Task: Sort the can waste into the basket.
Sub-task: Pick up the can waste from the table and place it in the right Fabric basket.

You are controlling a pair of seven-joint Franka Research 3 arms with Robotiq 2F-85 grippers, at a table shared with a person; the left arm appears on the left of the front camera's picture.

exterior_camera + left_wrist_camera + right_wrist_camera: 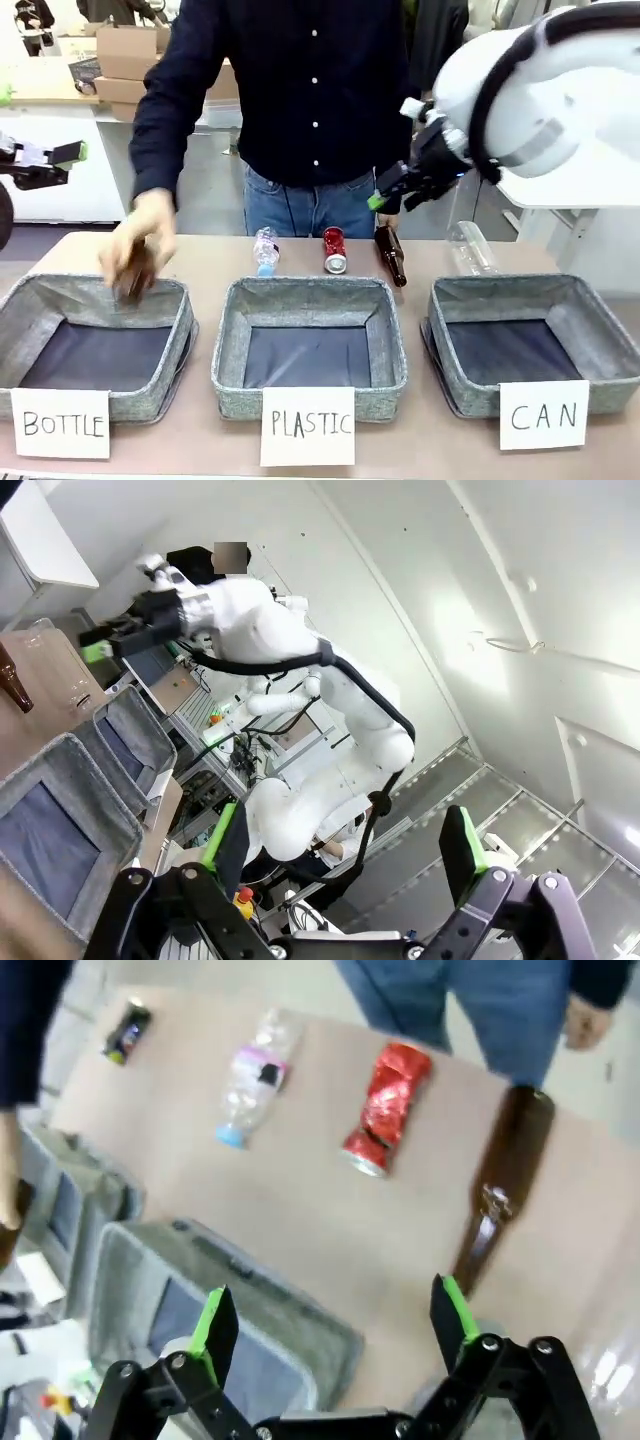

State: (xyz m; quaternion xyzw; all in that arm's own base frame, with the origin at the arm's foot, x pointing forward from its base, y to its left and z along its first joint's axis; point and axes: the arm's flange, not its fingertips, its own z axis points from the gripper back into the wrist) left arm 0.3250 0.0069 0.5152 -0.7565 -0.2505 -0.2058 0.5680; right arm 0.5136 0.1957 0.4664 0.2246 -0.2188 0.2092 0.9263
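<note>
Over the desk (210, 258), the right claw (385, 197) is spread wide and empty above a brown bottle.
At the front view's centre the dented red can lies below and left of that claw, just beside a brown bottle (391, 256). The black can (127, 1030) lies at the right wrist view's upper left. The CAN basket (470, 395) sits lower right. The left claw (340, 845) is spread open, holding nothing.
</note>
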